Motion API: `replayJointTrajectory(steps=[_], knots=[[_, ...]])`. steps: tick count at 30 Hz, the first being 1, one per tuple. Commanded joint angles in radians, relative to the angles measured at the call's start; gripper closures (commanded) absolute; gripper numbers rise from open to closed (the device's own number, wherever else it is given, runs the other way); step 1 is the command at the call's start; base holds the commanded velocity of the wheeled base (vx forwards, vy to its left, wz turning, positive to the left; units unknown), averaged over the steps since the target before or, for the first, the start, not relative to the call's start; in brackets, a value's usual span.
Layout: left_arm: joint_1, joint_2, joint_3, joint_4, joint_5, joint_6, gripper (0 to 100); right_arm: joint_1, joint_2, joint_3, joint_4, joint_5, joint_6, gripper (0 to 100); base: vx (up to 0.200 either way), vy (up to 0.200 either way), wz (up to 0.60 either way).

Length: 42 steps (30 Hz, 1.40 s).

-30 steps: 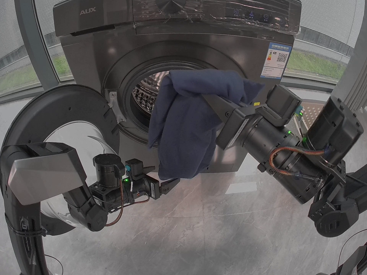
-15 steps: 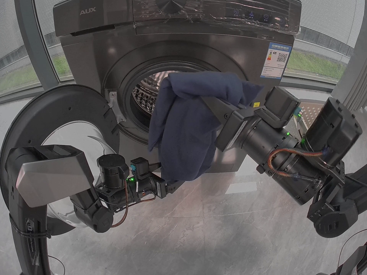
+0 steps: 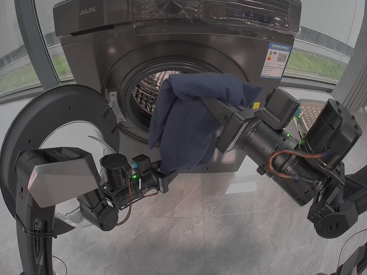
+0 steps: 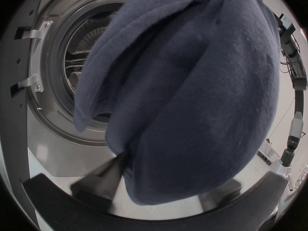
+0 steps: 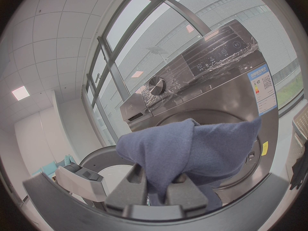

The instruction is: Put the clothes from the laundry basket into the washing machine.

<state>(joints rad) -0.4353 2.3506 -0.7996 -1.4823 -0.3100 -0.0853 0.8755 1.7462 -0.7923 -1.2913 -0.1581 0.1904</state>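
You will see that the right arm (image 3: 283, 161) is built of thick, matte black cylinders, and a black box-shaped module (image 3: 282, 104) sits on its wrist. An orange-brown cable (image 3: 290, 152) with a blue end makes a loop along the housing, near small green lights (image 3: 288, 135). A narrow white label (image 3: 236, 132) runs along the base of the right claw (image 5: 160, 190); its fingers (image 5: 133, 190) are dark grey wedges. The left arm (image 3: 91, 207) has a pale grey angular cover (image 3: 63, 176), a black round joint (image 3: 114, 165), a thin reddish cable (image 3: 128, 207), a blue plug (image 3: 133, 166) and one green light (image 3: 133, 176) behind the left claw (image 3: 168, 174). A black tie (image 3: 34, 232) goes around its lower link.
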Motion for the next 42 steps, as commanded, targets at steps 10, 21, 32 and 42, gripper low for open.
replayJointTrajectory(steps=[10,21,32,42], knots=[[-0.057,-0.200,0.335,-0.076,-0.018,0.032,100,-0.044,0.009,0.008,0.007,0.000,0.000,100,0.000,0.000,0.00],[-0.146,-0.545,0.609,-0.075,-0.066,0.022,100,-0.072,0.049,0.047,0.018,0.002,-0.003,100,0.000,0.000,0.00],[-0.143,-0.611,0.523,-0.075,-0.061,0.019,100,-0.069,0.095,0.127,0.020,0.005,-0.014,0,0.000,0.000,0.00],[-0.138,-0.593,0.413,-0.075,0.005,-0.004,100,-0.064,0.101,0.163,0.021,0.008,-0.016,0,0.000,0.000,0.00]])
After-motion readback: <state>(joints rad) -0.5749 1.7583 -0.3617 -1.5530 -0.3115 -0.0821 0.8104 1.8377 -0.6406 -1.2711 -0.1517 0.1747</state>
